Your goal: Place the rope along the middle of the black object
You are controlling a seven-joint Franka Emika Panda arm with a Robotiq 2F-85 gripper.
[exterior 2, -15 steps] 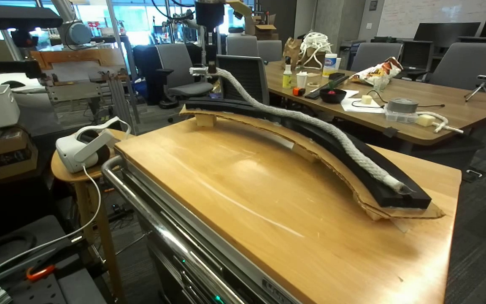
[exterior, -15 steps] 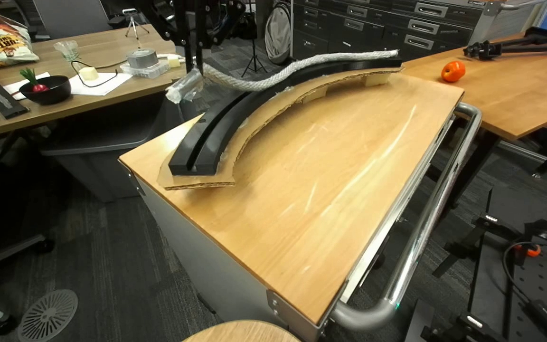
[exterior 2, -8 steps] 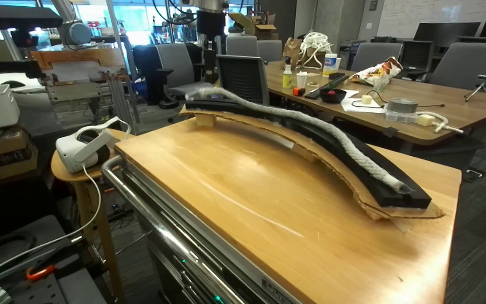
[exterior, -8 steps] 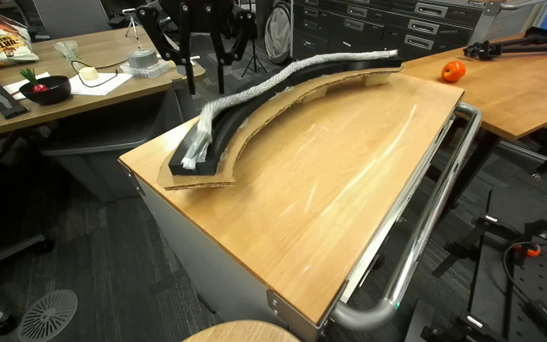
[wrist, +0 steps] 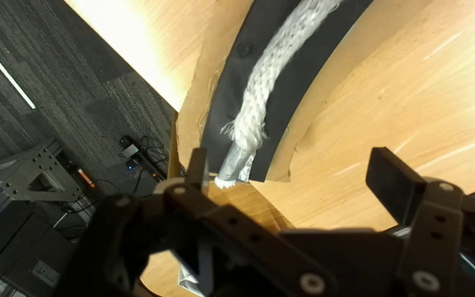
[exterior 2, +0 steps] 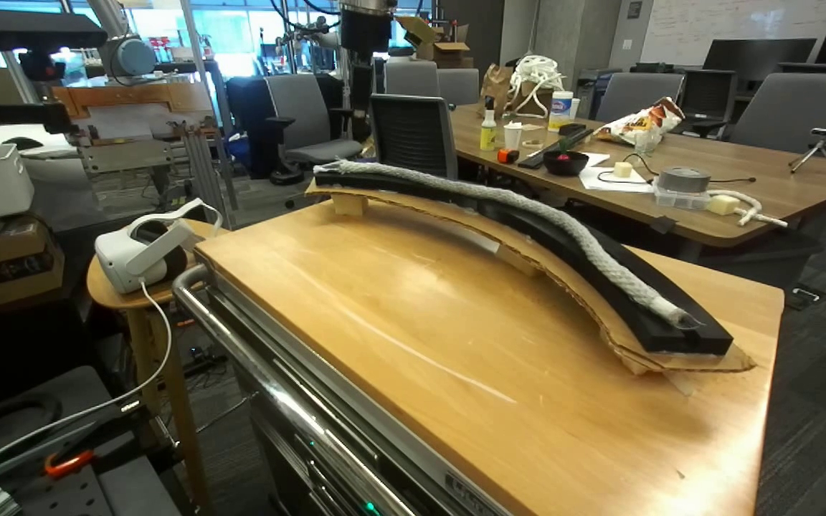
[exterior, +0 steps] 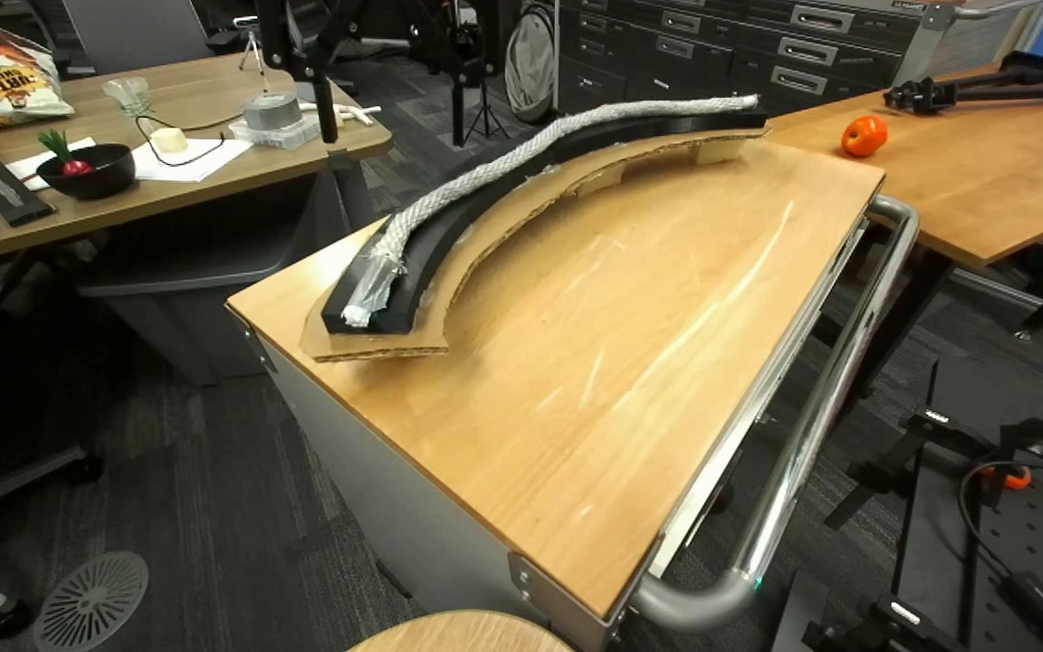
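Handle (exterior: pixel 803 453): chrome bar at near right in an exterior view, alongside the cart top (exterior: pixel 612 380); sides below go by it.
Cart top: scuffed pale wood; broad run between curved cardboard (exterior: pixel 381 344) and right edge, room for moving there.
Left edge: close beside the cardboard's near corner; grey bin (exterior: pixel 168 285) just past it, lower down.
Cardboard: carries the track (exterior: pixel 419 264), showing past its near end and right side.
Track: black arc, near left to far right.
Rope (exterior: pixel 485 174): lies on the track along its middle; black shows both sides in the wrist view. Seating depth cannot be told.
Near tip (exterior: pixel 357 314): wrapped in clear tape (exterior: pixel 377 285), at the track's end edge; frayed strands where the tape begins.
Far tip (exterior 2: pixel 675 315): just short of the track's end edge.
Gripper (exterior: pixel 393 129): fingers (exterior: pixel 328 118) spread wide, released, raised above the track's near part, apart from the rope; wide gap between them.
Left table (exterior: pixel 205 86): beyond the bin; bowl (exterior: pixel 91 172) near its edge, chip bag (exterior: pixel 14 81) farther left.
Right table (exterior: pixel 983 181): red-orange fruit (exterior: pixel 865 136) near the left edge.
Drawers (exterior: pixel 730 54): black, behind the track's far end.
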